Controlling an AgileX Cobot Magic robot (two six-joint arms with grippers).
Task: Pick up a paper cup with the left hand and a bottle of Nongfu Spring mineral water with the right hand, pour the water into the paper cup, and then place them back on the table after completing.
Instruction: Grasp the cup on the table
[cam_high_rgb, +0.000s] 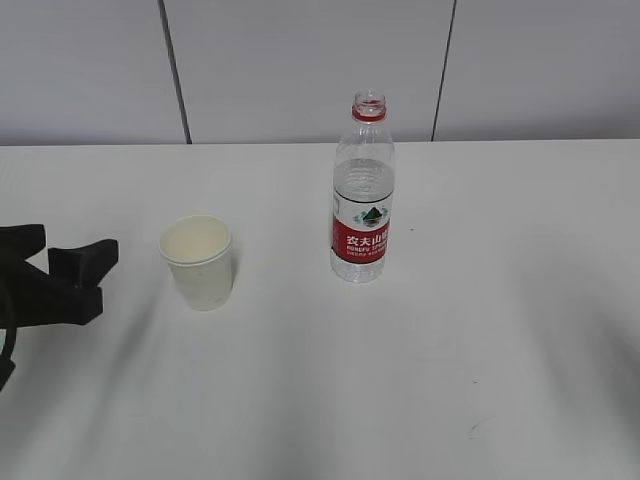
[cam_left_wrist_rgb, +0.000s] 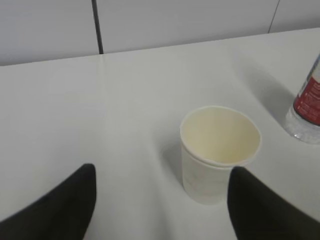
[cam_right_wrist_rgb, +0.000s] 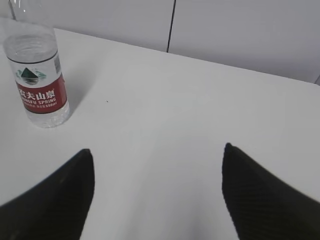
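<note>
A white paper cup (cam_high_rgb: 199, 262) stands upright and empty on the white table (cam_high_rgb: 450, 350), left of centre. It also shows in the left wrist view (cam_left_wrist_rgb: 219, 150). An uncapped Nongfu Spring bottle (cam_high_rgb: 362, 195) with a red label stands upright to its right, partly filled with clear water; it also shows in the right wrist view (cam_right_wrist_rgb: 39, 75). My left gripper (cam_high_rgb: 88, 275) is open at the left edge, short of the cup; in its wrist view (cam_left_wrist_rgb: 162, 200) the cup sits ahead near the right finger. My right gripper (cam_right_wrist_rgb: 157, 190) is open and empty, right of the bottle, and out of the exterior view.
A grey panelled wall (cam_high_rgb: 300, 60) with dark vertical seams runs along the table's far edge. The bottle's lower part shows at the right edge of the left wrist view (cam_left_wrist_rgb: 307, 110).
</note>
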